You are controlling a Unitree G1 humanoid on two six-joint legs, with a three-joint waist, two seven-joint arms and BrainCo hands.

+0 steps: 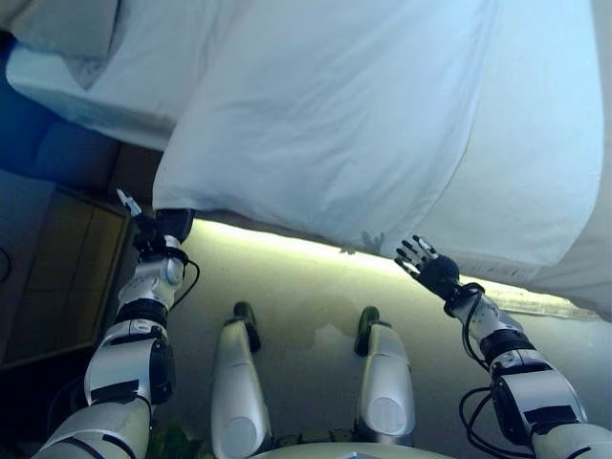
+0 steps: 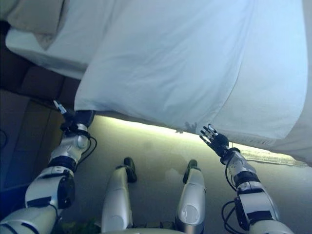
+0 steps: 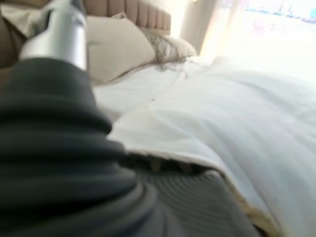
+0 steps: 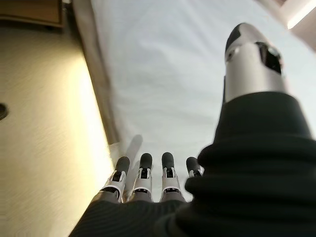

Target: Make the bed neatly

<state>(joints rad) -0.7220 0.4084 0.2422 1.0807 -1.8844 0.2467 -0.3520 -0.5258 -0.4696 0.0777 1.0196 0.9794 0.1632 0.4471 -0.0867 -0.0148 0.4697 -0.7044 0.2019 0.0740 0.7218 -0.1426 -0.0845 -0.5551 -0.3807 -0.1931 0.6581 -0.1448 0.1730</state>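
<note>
A white duvet (image 1: 354, 115) covers the bed and hangs over its near side. Its lower left corner (image 1: 177, 196) lies right over my left hand (image 1: 158, 232), which is tucked under the cloth edge with the thumb sticking out to the side. In the left wrist view the duvet edge (image 3: 163, 155) drapes over the front of that hand. My right hand (image 1: 427, 265) is open, fingers spread, just below the duvet's hanging edge and clear of it. The right wrist view shows its straight fingers (image 4: 143, 173) in front of the white cloth (image 4: 168, 74).
Beige pillows (image 3: 118, 44) lie against a padded headboard (image 3: 133, 12) at the bed's head, to my left. Bare white sheet (image 1: 115, 86) shows between the pillows and the duvet. A wooden nightstand (image 1: 57, 277) stands by the bed at the left. Carpet (image 1: 306, 287) lies underfoot.
</note>
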